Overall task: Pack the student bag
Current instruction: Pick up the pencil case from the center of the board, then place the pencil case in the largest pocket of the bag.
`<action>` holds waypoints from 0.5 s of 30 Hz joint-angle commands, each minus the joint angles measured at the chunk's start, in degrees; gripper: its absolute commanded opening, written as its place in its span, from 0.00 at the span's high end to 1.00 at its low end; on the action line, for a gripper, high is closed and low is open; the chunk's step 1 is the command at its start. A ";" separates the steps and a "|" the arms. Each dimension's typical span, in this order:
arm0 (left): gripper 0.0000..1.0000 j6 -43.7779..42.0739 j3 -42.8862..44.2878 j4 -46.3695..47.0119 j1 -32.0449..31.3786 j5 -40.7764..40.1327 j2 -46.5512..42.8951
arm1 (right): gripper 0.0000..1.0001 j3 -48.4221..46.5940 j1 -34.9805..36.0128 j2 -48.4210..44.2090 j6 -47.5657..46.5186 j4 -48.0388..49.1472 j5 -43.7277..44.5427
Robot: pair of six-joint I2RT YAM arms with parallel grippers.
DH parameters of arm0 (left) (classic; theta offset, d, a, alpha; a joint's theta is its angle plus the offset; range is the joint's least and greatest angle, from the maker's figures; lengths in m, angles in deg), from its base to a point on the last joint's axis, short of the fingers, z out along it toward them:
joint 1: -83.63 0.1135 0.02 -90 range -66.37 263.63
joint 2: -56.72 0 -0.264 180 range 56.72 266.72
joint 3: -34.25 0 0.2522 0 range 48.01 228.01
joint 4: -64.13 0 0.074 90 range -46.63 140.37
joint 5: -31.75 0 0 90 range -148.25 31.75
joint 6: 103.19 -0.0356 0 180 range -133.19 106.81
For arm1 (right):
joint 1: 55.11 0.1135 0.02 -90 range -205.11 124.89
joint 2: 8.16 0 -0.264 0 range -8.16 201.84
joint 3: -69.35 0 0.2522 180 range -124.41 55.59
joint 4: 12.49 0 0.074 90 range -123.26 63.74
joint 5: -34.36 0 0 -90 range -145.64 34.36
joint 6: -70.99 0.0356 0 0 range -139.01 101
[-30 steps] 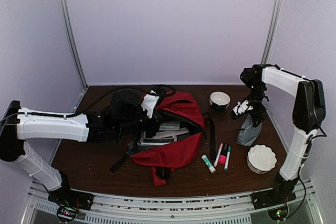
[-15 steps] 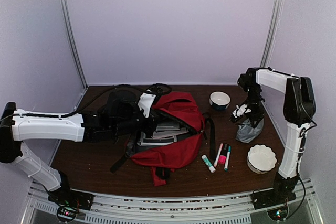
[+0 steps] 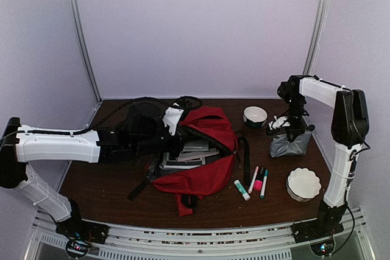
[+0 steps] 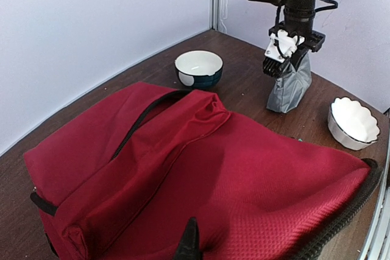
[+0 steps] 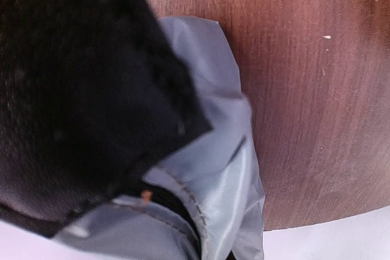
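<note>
The student bag (image 3: 207, 175), a big red backpack, lies open in the middle of the table with books (image 3: 189, 153) showing in its mouth. My left gripper (image 3: 175, 140) is at the bag's left rim. In the left wrist view its dark tip (image 4: 187, 243) is shut on puckered red fabric of the bag (image 4: 201, 168). At the right, my right gripper (image 3: 291, 132) points down, shut on the top of a small grey pouch (image 3: 289, 146). The pouch (image 4: 291, 89) stands upright under that gripper (image 4: 280, 65). Grey fabric (image 5: 213, 175) runs down the middle of the right wrist view, beside the brown table top.
A dark-rimmed bowl (image 3: 255, 115) sits behind the pouch and a white scalloped bowl (image 3: 303, 183) in front of it. Markers (image 3: 258, 181) and a glue stick (image 3: 241, 190) lie beside the bag's black strap (image 3: 245, 156). Walls close in the back and both sides.
My right gripper came down onto the grey pouch and shut on its top; the pouch went from a leaning shape to a squat upright one. The left arm barely moved.
</note>
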 commanded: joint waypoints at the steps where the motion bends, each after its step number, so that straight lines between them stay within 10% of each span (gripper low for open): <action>1: 1.00 -1.02 3.61 3.17 -0.12 2.33 1.29 | 1.00 -1.04 0.05 -6.82 5.12 -2.56 -4.94; 15: 1.00 4.21 13.37 2.39 0.97 5.81 7.93 | 1.00 3.15 25.17 -35.66 19.65 -6.79 -31.06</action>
